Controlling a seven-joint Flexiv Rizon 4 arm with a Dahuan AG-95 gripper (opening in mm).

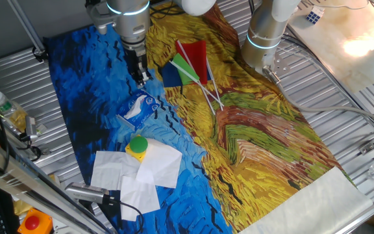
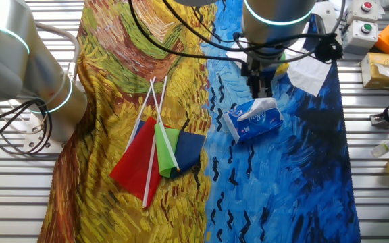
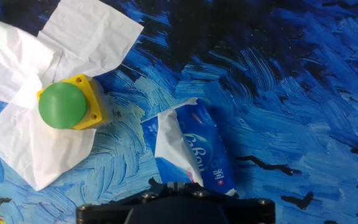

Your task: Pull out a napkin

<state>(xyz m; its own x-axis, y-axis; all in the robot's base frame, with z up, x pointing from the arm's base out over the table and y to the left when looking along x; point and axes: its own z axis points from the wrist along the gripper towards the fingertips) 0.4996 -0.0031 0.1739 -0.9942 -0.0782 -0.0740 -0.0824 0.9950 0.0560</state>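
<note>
The blue plastic tissue packet [image 1: 140,106] lies on the blue part of the painted cloth; it also shows in the other fixed view [image 2: 254,119] and the hand view [image 3: 194,152]. A white napkin [image 3: 168,135] sticks out of its opening, crumpled, still in the packet [image 2: 263,103]. My gripper [image 1: 139,75] hangs well above the far end of the packet [image 2: 261,86]. Its fingertips [image 3: 178,185] show at the bottom edge of the hand view, pressed together with nothing between them.
A yellow box with a green button [image 1: 137,145] sits on larger flat white sheets [image 1: 130,170] in front of the packet. Red, green and blue flags on white sticks [image 1: 188,65] lie to the right. A second arm's base [image 1: 263,39] stands at the back.
</note>
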